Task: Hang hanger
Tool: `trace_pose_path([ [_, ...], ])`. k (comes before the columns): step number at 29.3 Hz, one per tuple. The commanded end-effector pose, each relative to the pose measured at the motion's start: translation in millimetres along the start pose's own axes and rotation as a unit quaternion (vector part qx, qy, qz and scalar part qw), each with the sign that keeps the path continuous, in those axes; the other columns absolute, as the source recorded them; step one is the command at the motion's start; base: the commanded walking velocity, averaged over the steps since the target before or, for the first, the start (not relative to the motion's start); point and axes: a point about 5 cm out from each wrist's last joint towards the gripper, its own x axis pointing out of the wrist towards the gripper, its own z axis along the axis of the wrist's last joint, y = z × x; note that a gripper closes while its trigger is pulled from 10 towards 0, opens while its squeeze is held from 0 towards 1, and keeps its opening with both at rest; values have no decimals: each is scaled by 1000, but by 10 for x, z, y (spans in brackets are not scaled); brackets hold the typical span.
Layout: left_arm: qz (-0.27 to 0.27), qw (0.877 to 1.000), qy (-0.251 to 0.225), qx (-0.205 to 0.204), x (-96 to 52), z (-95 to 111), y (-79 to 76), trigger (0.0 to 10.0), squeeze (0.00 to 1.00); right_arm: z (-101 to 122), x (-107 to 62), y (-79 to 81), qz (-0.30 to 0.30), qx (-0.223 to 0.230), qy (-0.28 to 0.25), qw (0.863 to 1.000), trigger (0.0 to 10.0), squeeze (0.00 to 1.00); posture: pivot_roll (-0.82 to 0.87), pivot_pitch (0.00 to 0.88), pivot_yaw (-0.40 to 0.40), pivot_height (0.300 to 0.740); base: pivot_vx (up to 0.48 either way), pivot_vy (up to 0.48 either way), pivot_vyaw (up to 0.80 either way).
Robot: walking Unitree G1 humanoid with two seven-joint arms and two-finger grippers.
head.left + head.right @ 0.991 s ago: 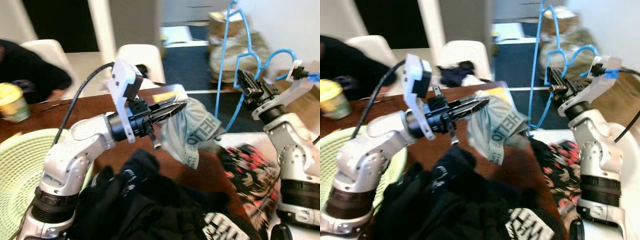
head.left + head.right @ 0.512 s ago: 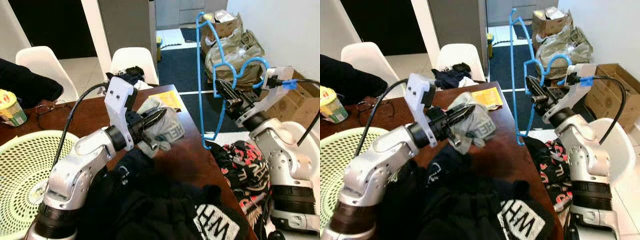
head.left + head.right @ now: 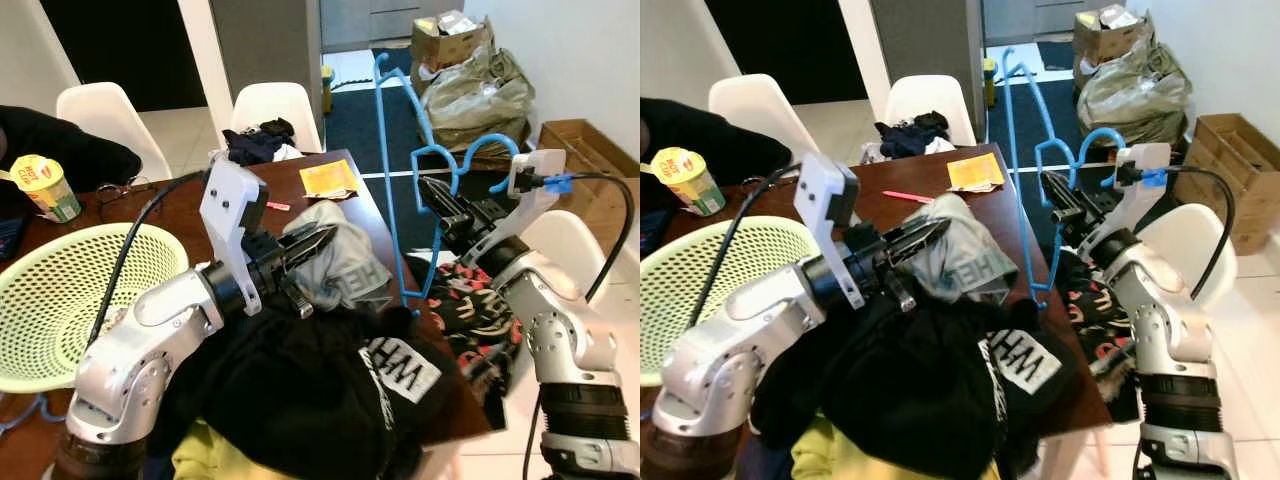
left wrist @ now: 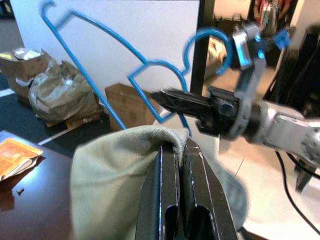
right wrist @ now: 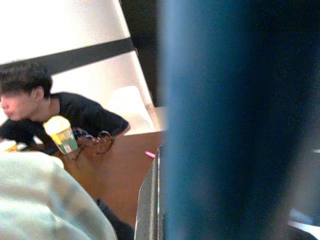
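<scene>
Two claws (image 3: pixel 325 238) (image 3: pixel 432 195), grey shirt (image 3: pixel 345 265) and blue hanger (image 3: pixel 395 150) in their grip

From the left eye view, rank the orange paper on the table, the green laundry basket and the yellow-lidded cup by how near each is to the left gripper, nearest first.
Measured from the left gripper, shut on the grey-green shirt:
1. Orange paper: on the table just beyond the gripper.
2. Green laundry basket: on the table to the robot's left.
3. Yellow-lidded cup: at the table's far left corner, farthest.
</scene>
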Motion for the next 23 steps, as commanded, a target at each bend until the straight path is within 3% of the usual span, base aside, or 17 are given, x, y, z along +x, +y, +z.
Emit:
trace_pose_path([
  [1,10,1000,-4,-4,-63,40,69,10000,0,-6,19,58,13,1,2,1000,10000,0,36,104,37,740,-240,0,0],
  [6,-17,1000,-15,-2,-179,153,91,10000,0,-7,10,59,13,-2,4,1000,10000,0,33,106,34,740,-48,0,0],
  [8,-77,996,-29,-15,-410,320,54,10000,0,-18,-2,63,15,-4,8,1000,10000,0,34,106,34,740,0,0,0],
  [13,-95,994,-46,-39,-542,393,26,10000,0,-10,-4,70,19,-4,7,1000,10000,0,39,108,34,740,0,0,0],
  [16,-122,990,-42,-63,-581,364,-62,10000,0,-7,0,80,23,-4,7,1000,10000,0,41,107,32,740,0,0,0],
  [18,-128,989,-17,-77,-580,225,-130,10000,0,-8,7,87,29,-7,9,1000,10000,0,44,95,30,740,0,0,0],
  [23,-86,991,40,-93,-657,-47,-29,10000,0,-8,12,100,38,-15,13,999,10000,0,41,90,31,740,0,0,0],
])
